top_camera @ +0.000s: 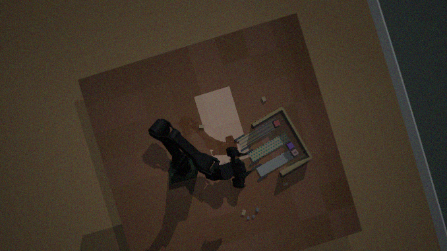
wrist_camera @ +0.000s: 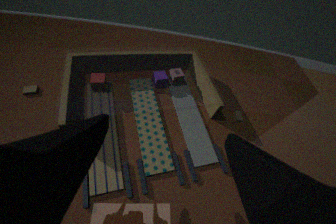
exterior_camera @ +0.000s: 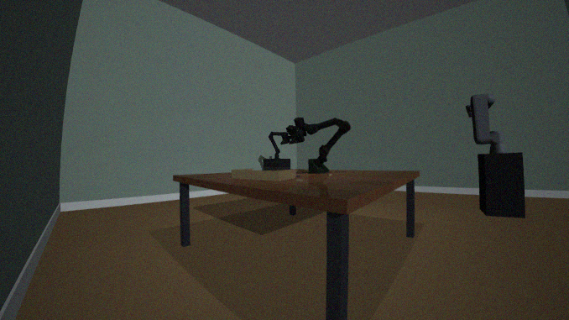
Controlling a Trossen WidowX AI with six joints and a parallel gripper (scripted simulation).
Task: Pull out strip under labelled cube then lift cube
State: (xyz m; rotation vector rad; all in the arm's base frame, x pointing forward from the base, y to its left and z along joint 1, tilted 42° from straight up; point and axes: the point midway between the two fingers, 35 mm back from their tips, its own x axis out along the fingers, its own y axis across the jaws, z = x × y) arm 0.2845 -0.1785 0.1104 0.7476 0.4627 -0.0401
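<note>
Top view: jaws point(top_camera: 248, 163) open, nothing gripped, ctr-lower | strips point(top_camera: 268, 149) point(wrist_camera: 153, 132) ctr-R | pink cube point(top_camera: 295, 152) point(wrist_camera: 177, 75) R of purple cube point(top_camera: 290, 145) point(wrist_camera: 160, 78) in wrist view

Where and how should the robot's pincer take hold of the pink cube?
I'd grip two opposite upright sides of the pink cube, coming from above. Its sides look flat and parallel. The purple cube sits close on one side, so setting the fingers across the other pair seems safer.
</note>
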